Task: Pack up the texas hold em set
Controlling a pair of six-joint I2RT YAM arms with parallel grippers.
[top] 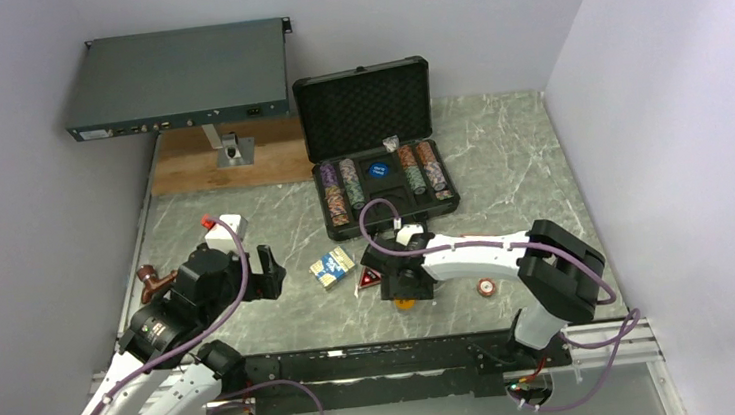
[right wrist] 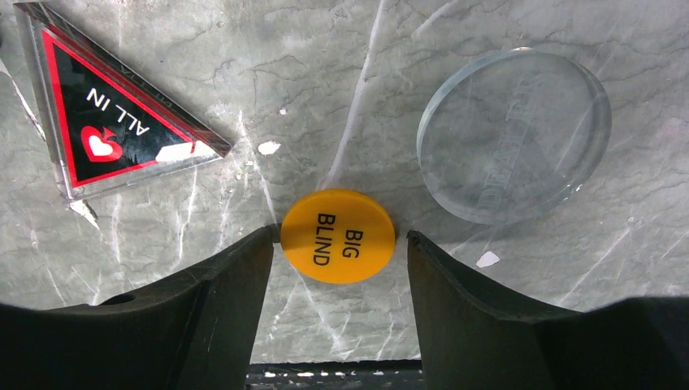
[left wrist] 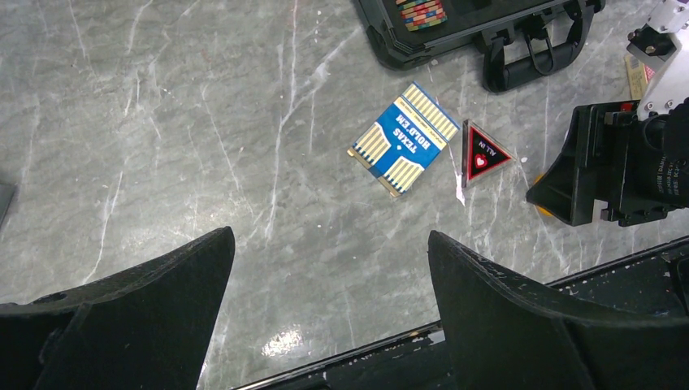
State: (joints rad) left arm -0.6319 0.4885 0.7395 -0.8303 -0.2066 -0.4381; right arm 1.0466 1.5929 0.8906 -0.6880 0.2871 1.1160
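Observation:
The black briefcase lies open at the back, with striped chip rows and a blue button in its foam. A blue card deck and a red "ALL IN" triangle lie on the table in front of it; the left wrist view also shows the deck and the triangle. My right gripper is open low over the table, its fingers on either side of the orange "BIG BLIND" button; the left finger touches it. My left gripper is open and empty.
A clear round disc lies just right of the orange button. A small reddish round piece lies farther right. The grey electronics box stands on a wooden board at the back left. A black rail runs along the near edge.

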